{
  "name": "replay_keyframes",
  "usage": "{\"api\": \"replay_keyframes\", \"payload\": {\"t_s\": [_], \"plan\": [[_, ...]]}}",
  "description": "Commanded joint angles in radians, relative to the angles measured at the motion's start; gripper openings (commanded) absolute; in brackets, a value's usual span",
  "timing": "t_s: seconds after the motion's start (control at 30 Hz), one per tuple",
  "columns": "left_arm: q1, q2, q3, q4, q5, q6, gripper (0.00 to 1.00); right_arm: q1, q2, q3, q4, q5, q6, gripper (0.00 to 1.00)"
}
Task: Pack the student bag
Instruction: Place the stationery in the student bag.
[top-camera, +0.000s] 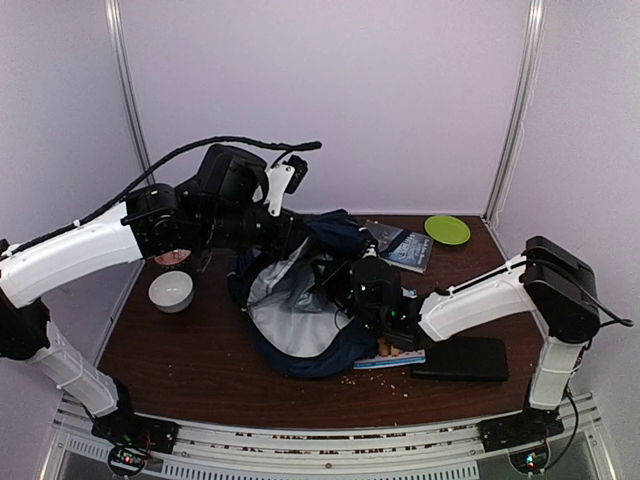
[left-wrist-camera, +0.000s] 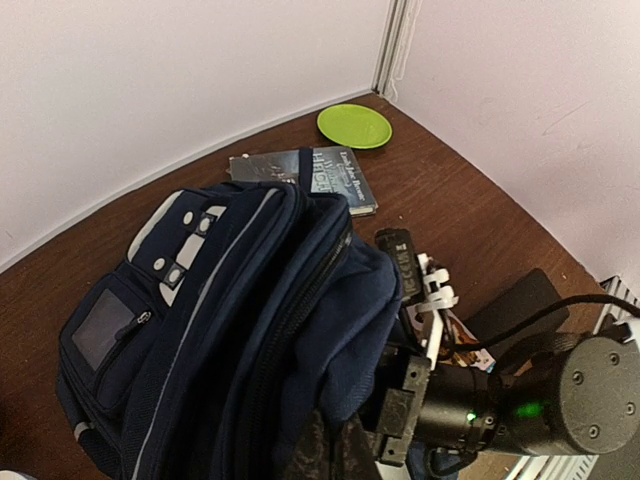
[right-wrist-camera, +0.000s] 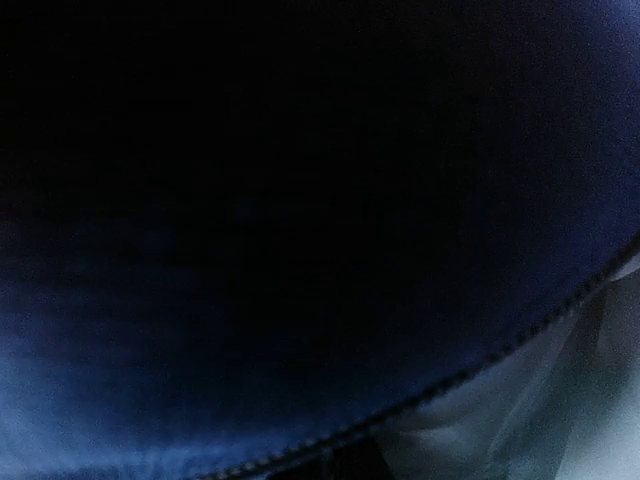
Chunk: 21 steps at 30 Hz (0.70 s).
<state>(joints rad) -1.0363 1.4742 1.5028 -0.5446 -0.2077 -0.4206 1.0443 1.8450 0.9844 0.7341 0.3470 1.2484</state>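
bag: student bag (top-camera: 295, 305) sits mid-bench (top-camera: 200, 360), slumped, with its mouth gaping up and toward the near edge. Pale grey lining shows inside the navy shell.
bag front: in the left wrist view the outer face shows a dull grey window panel and white patches (left-wrist-camera: 185, 235) with dark studs. The main zip runs open along the top.
left pincer: left pincer (top-camera: 298, 235) reaches in from the left and sits at the bag's far upper rim. It is closed right down. The fingers are buried in fabric, so I can't confirm what it has pinched, if anything.
right pincer: right pincer (top-camera: 338, 285) comes in from the right, nose at the right-hand edge of the bag's mouth. It is closed nearly all the way. Its own camera shows only navy cloth, a stitched seam and grey lining pressed close, so I can't tell whether it holds anything.
book: dark-covered book (top-camera: 405, 248) lies flat behind the bag on its right, touching or just beside the fabric.
plate: green plate (top-camera: 447, 229) in the far right corner, apart from the book.
bowl: white bowl (top-camera: 171, 291) left of the bag, under the left arm.
case: flat black case (top-camera: 463, 358) at near right, under the right arm.
booklet: colourful booklet (top-camera: 390, 357) between the case and the bag, touching the case's left end.
crumbs: crumbs (top-camera: 385, 380) scattered on the bench in front of the booklet.
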Motion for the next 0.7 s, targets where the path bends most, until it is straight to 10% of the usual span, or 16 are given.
{"api": "replay_keyframes", "payload": {"t_s": [0.0, 0.67], "plan": [[-0.019, -0.072, 0.009, 0.214, 0.037, -0.035, 0.0, -0.028, 0.089, 0.015, 0.333, 0.053, 0.072, 0.0], [-0.016, -0.082, 0.027, 0.166, -0.073, 0.013, 0.0, -0.059, 0.081, -0.083, 0.749, -0.168, -0.063, 0.0]]}}
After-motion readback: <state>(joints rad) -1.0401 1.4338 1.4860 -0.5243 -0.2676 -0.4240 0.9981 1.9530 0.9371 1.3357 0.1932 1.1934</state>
